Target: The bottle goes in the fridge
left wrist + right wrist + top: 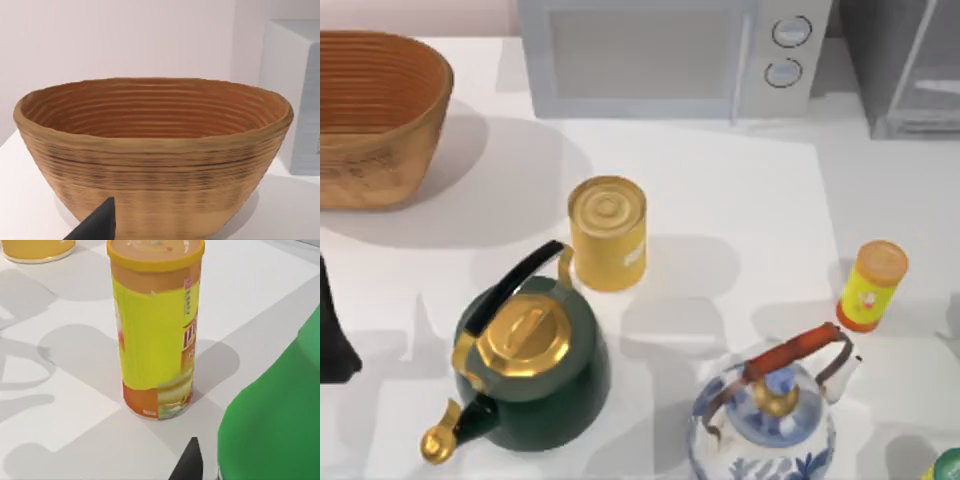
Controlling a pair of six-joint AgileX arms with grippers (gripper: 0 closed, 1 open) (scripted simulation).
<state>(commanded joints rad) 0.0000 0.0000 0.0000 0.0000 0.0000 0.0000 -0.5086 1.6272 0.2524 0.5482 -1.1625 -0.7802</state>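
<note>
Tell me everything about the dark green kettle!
The dark green kettle stands upright on the white table near its front edge, left of the blue-and-white teapot. It looks like glossy metal, with a shiny gold lid and knob, a gold-tipped spout and an arched black handle. The yellow can stands just behind it.

Woven basket (375, 115) far left, microwave (665, 55) behind, yellow can (608, 232) centre, green kettle (532, 365), patterned teapot (765, 425), snack tube (871, 286) right
</note>
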